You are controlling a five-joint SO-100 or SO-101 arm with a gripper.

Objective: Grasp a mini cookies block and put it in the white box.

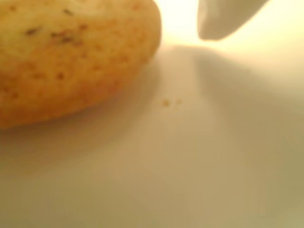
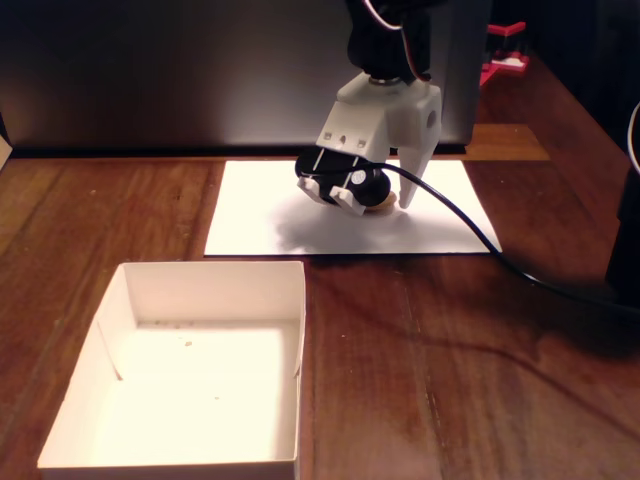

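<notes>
Gripper is down on the white paper sheet at the far side of the wooden table. Mini cookies block lies flat on that sheet; in the fixed view only a sliver of it shows, just under the gripper's black camera housing and left of the white fixed finger. In the wrist view the cookie fills the upper left, tan with dark specks, and 1 white fingertip sits at top right with a clear gap of lit paper between them, not touching. Fingers are spread, nothing pinched. 2 small crumbs lie on the paper near the cookie. White box sits near-left on the table, well apart from the cookie, with only a few specks inside.
</notes>
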